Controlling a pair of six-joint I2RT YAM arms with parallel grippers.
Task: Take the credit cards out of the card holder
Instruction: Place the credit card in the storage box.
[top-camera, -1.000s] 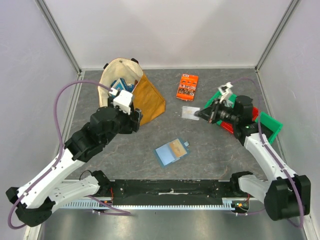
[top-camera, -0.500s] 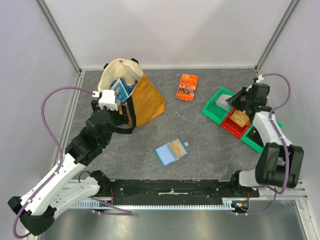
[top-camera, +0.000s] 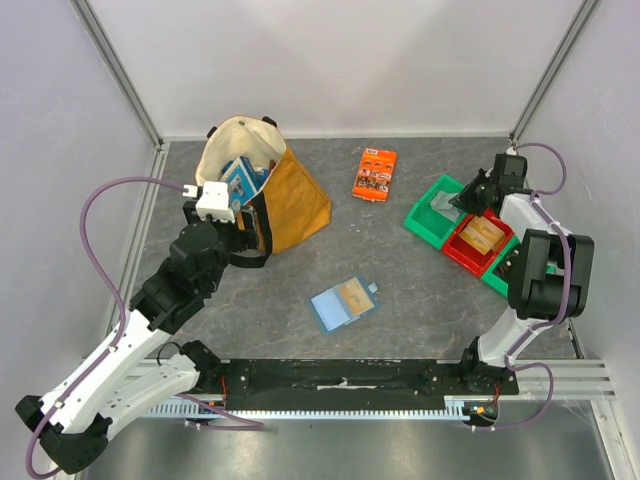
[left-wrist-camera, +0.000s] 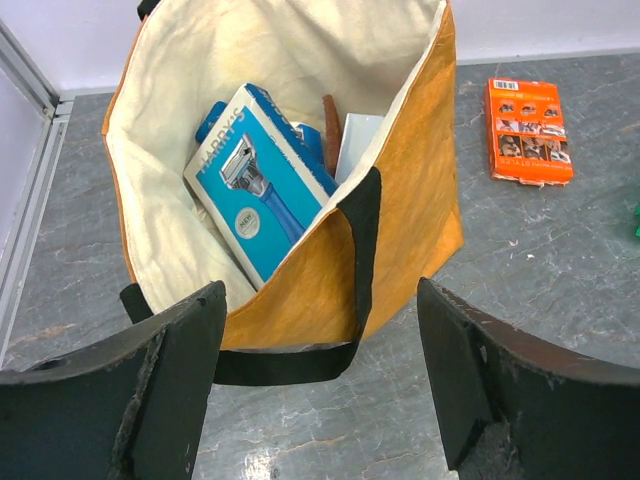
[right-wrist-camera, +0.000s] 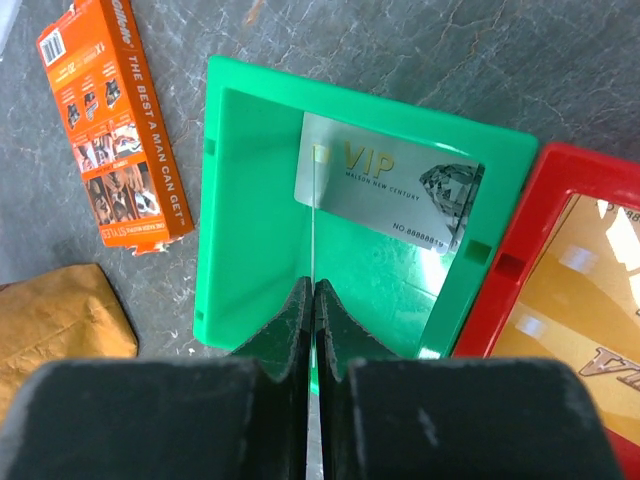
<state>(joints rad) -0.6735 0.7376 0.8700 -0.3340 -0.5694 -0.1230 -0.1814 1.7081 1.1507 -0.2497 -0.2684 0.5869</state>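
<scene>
Finds the holder (top-camera: 343, 303) flat on the near-middle counter (top-camera: 420, 290), a tan card (top-camera: 351, 292) seemingly inside, light, stiff, slick, best pinched at an exposed edge, with right fingers (right-wrist-camera: 290, 325) together above the far-right grey card (right-wrist-camera: 390, 200), left fingers (left-wrist-camera: 180, 345) apart.

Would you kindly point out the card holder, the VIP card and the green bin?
card holder (top-camera: 340, 306), top external view, centre of its blue face.
VIP card (right-wrist-camera: 388, 195), right wrist view, its printed face.
green bin (right-wrist-camera: 250, 200), right wrist view, bare inner floor.
</scene>
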